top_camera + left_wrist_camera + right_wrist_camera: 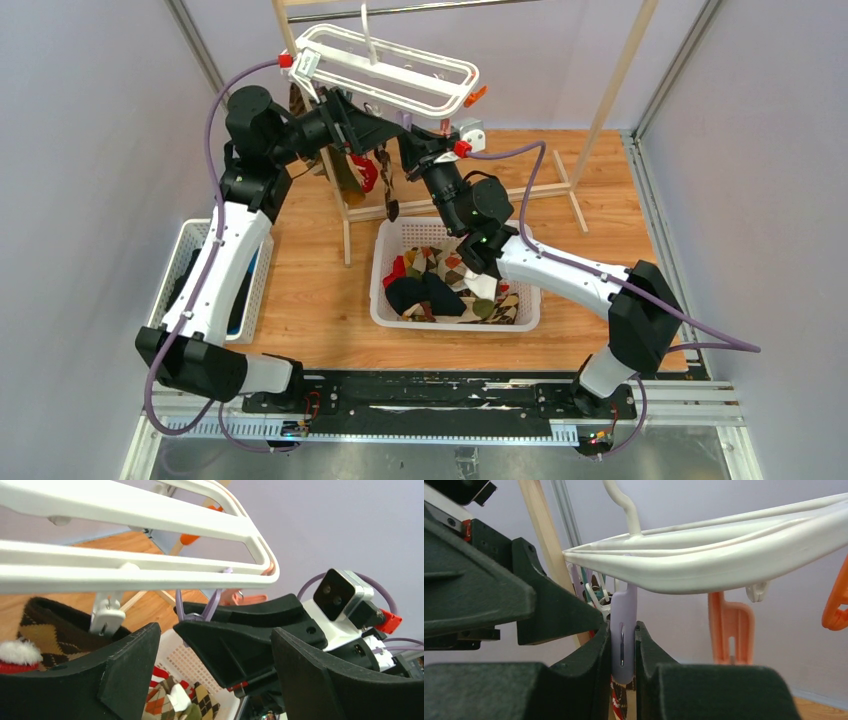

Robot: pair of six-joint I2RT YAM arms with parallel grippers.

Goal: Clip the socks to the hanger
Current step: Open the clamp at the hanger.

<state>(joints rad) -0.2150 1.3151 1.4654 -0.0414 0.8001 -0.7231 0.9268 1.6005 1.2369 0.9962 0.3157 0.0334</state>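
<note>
Where the small soft fabric socks (437, 287) lie: while most are heaped in the white lattice plastic basket (377, 290), a brown-tan argyle sock (50, 630) and a red sock (7, 667) hang from the frame.
Handling: I judge them light, limp and easy to bunch. I'd take one by the cuff, so a thin edge feeds into a clip.
White plastic oval hanger (125, 575): hooked on the tall wooden rack (610, 90), above the basket's far side; it isn't free to swing, as my right gripper holds one of its clips.
Right gripper (623, 640): pressed together on a lilac plastic clip (625, 607) under the rail. Patterned fabric shows just below it; whether it sits in the clip's mouth I cannot tell.
Left gripper (215, 652): fingers spread, nothing between them, just beside the right one.
</note>
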